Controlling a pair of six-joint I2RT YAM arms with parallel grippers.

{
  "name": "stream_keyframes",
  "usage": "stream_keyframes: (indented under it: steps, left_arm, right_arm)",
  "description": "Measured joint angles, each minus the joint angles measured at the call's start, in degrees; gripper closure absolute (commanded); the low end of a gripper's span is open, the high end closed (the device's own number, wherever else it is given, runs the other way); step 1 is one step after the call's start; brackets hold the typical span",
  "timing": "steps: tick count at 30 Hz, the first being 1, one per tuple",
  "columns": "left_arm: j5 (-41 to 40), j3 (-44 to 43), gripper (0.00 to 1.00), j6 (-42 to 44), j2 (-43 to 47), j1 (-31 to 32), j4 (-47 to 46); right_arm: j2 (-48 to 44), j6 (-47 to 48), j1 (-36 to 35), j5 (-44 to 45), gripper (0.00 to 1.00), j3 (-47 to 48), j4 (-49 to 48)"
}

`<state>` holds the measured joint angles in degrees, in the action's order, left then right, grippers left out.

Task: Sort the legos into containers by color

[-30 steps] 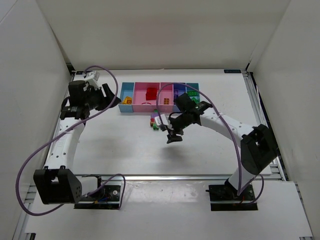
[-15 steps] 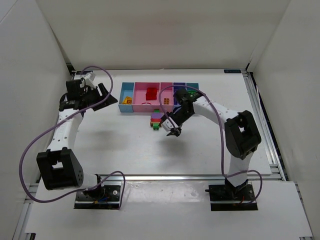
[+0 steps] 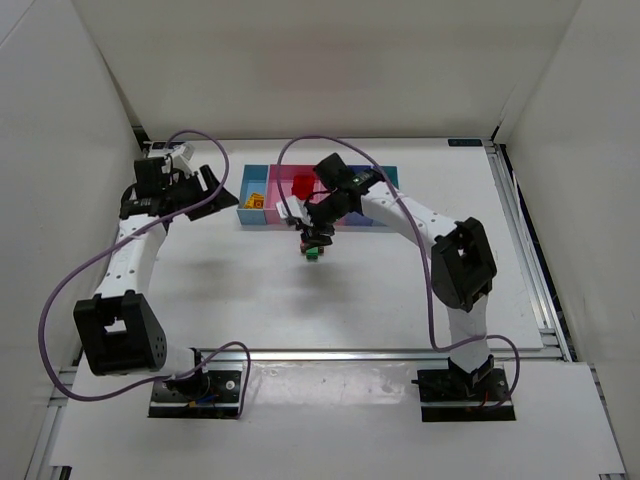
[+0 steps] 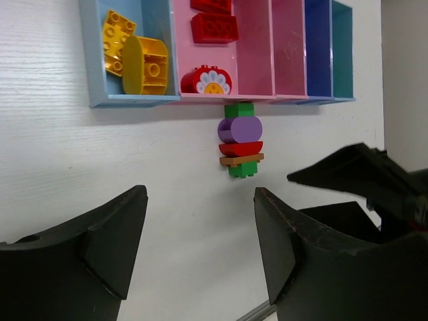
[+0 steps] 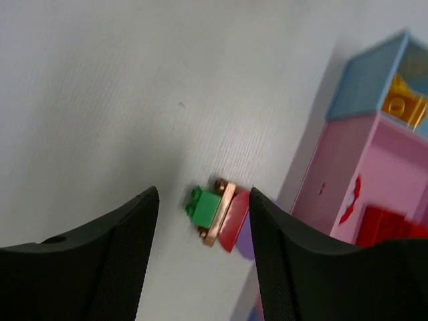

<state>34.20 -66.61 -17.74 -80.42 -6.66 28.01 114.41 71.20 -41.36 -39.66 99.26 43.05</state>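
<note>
Brick stack [image 5: 212, 212]: light, stiff, slick, so we'd pinch its flat sides. Right gripper [image 5: 204, 195] & left gripper [image 4: 200, 197] both jaws apart, empty.

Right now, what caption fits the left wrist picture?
Open left tool faces a stacked lego clump lying on the table beside the tray.

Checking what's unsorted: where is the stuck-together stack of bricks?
In the left wrist view's centre, the stack lies on the table beside the near wall of the tray, outside the left pink compartment.
</note>
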Motion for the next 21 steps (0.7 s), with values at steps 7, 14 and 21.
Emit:
stream_keyframes:
  steps: [7, 14, 21]
  left_arm:
    - [-1.79, 0.07, 0.24, 1.62, 0.33, 9.94, 1.20]
    - [-15.17, 0.04, 0.22, -1.03, -0.22, 27.61, 3.69]
    - [-27.80, -12.72, 0.01, -6.86, -18.10, 36.70, 6.43]
  right_arm:
    - [-1.29, -39.58, 3.26, 9.77, 0.32, -0.37, -2.51]
    - [-13.27, -63.91, 18.34, 18.51, 0.30, -14.73, -5.05]
    - [-22.53, -71.82, 28.09, 21.73, 0.30, -17.03, -8.09]
